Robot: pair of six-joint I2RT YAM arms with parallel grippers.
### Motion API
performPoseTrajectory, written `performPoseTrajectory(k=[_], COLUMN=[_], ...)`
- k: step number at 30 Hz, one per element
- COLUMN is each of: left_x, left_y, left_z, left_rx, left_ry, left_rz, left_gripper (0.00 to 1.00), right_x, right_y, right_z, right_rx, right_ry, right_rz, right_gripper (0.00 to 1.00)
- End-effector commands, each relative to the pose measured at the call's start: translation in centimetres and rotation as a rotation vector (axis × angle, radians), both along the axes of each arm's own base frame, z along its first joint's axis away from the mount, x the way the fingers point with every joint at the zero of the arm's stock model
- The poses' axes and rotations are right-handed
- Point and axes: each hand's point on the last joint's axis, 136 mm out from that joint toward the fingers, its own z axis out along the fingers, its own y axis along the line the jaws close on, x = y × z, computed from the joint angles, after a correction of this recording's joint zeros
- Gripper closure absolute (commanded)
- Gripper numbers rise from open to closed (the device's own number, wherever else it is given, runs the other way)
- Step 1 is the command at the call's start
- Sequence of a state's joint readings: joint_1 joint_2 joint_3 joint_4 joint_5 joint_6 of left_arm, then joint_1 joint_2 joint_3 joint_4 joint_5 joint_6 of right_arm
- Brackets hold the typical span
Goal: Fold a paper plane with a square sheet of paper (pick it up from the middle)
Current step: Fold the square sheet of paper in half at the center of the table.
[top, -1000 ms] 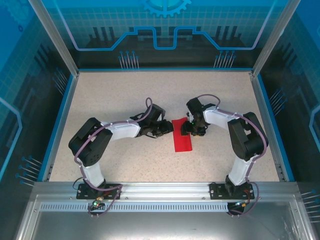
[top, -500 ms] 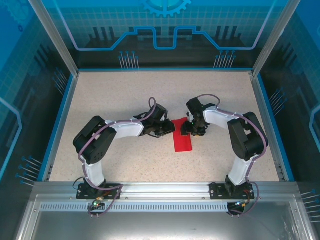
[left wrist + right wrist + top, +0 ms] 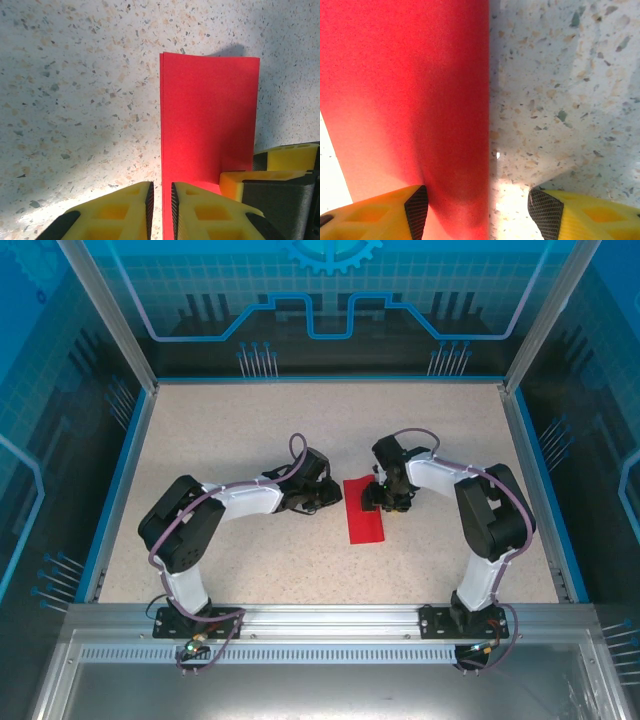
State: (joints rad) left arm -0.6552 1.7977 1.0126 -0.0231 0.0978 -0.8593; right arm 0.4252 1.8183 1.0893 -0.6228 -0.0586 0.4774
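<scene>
Square sheet of paper: bright red, folded to a narrow rectangle, lying flat on the speckled table about midway across it, long side running away from the arm bases. All positions below are given against this sheet.

Table: pale flecked surface, extending well beyond the sheet on every side.

Left arm: reaches in from the sheet's left, wrist end just beside its left edge.

Right arm: bends in from the sheet's right, wrist end over the far part of its right edge.

Sheet detail: in the left wrist view the sheet shows doubled layers along its left edge. In the right wrist view the sheet has a straight right edge against bare table.

Right gripper: released, jaws wide apart and straddling the sheet's right edge. One yellow finger rests over the red paper, the other over bare table just right of the sheet. Nothing is clasped. From overhead the right gripper sits at the sheet's right edge.

Left gripper: jaws nearly together with only a slim gap. The sheet's left edge runs into that gap. One finger is over the paper, the other just left of it. Whether the edge is pinched cannot be told. From overhead the left gripper sits at the sheet's left edge.
</scene>
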Motion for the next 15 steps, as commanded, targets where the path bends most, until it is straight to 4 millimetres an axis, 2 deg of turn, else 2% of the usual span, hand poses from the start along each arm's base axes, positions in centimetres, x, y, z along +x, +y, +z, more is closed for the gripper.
performPoseTrajectory(k=[1, 15], left_x=[0.0, -0.3], left_y=[0.0, 1.4], left_z=[0.6, -0.2], left_rx=[-0.021, 0.034], left_ry=[-0.006, 0.015], left_rz=[-0.004, 0.042], left_gripper=[0.8, 0.81], right_x=[-3.5, -3.5], right_y=[-2.0, -2.0], right_z=[-4.8, -4.9], right_rx=[-0.111, -0.113], right_ry=[0.146, 0.145], right_rz=[0.016, 0.001], right_gripper=[0.36, 0.4])
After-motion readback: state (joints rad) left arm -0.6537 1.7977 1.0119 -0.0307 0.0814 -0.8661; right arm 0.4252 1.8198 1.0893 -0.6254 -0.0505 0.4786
